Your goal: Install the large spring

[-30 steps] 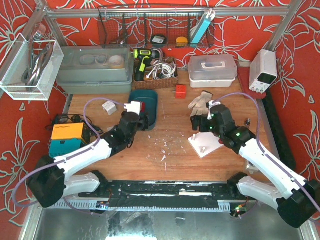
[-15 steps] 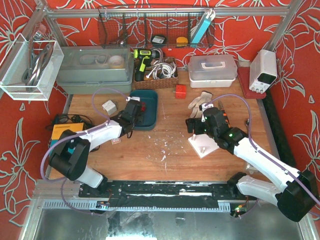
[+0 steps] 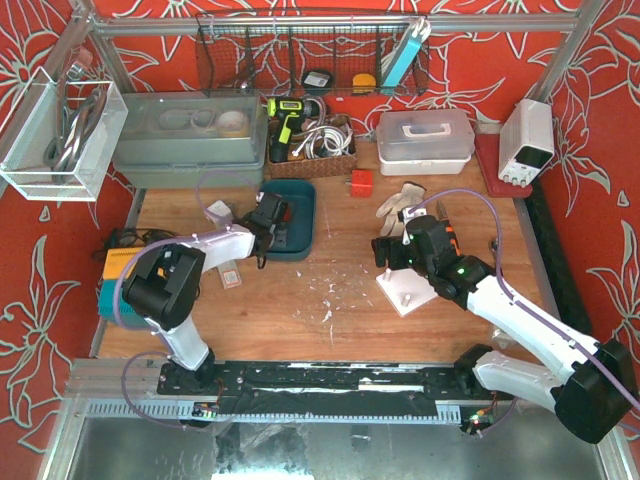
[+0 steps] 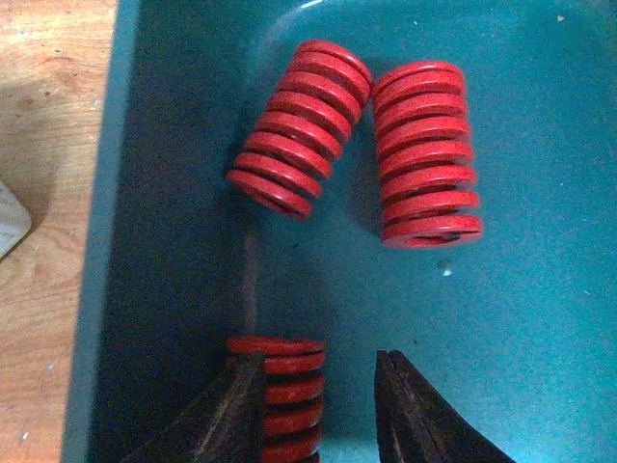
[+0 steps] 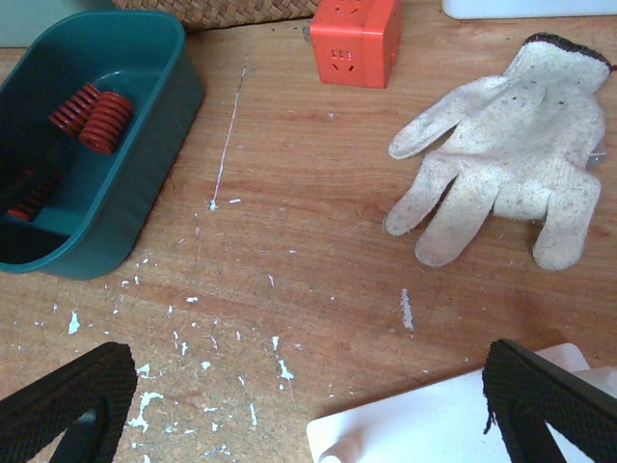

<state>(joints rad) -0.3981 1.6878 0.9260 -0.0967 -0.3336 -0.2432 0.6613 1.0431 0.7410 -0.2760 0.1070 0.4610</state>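
Note:
Three red springs lie in the teal tray [image 4: 521, 318]: two side by side [image 4: 299, 125] [image 4: 424, 154] and one at the tray's left wall [image 4: 289, 386]. My left gripper [image 4: 318, 405] reaches down into the tray [image 3: 300, 215] with its jaws drawn in around that third spring. The left finger lies against it and a narrow gap shows on the right finger's side. I cannot tell which spring is the large one. My right gripper [image 5: 308, 386] hangs wide open over the wood, just behind the white plate [image 5: 453, 424] with its small peg [image 5: 333, 451].
A white work glove [image 5: 501, 145] and an orange cube [image 5: 355, 39] lie beyond the right gripper. A wicker basket [image 3: 310, 150], a grey bin [image 3: 190, 140] and a white box [image 3: 425, 135] line the back. An orange and teal device [image 3: 130, 272] sits at the left edge.
The left arm stretched forward into the teal tray and its jaws closed in around a spring. The right gripper shifted slightly left and then stayed open.

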